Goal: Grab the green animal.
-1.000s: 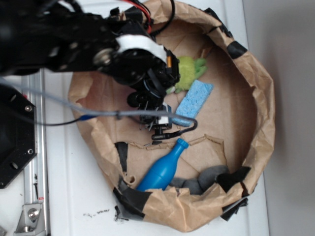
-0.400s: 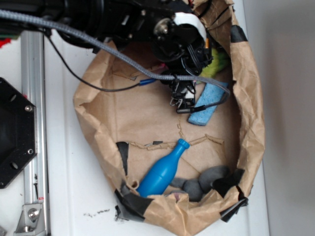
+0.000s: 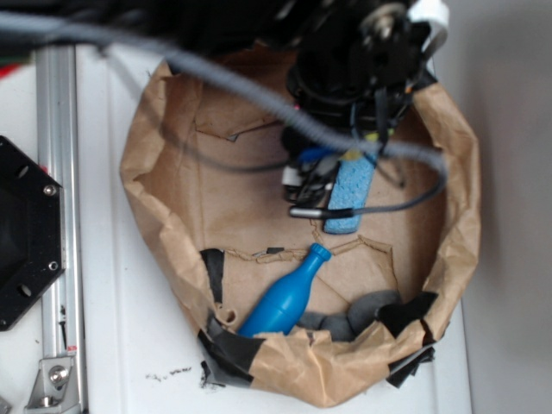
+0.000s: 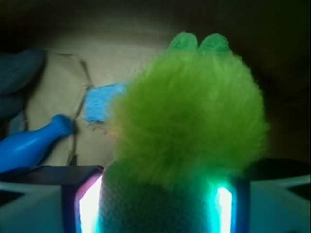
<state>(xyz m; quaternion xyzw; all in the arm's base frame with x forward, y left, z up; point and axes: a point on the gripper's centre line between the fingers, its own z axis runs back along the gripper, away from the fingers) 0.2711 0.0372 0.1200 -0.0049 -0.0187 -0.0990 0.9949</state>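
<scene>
The green animal [image 4: 189, 116] fills the wrist view: a fuzzy yellow-green body with two darker green limbs at the top and a smoother green head at the bottom. The head lies between the two lit fingers [image 4: 87, 204] of my gripper [image 4: 158, 199], which stand wide apart on either side of it. In the exterior view my black arm [image 3: 362, 60] hangs over the back right of the brown paper nest [image 3: 461, 216] and hides both the animal and the fingers.
A blue sponge [image 3: 349, 194] lies just in front of the arm. A blue plastic bottle [image 3: 285, 297] lies near the front wall, with grey lumps [image 3: 366, 310] beside it. A metal rail [image 3: 56, 172] and a black plate [image 3: 26, 233] stand to the left.
My arm has risen a little over the back of the nest and now covers the green animal, which showed beside the sponge a second ago.
</scene>
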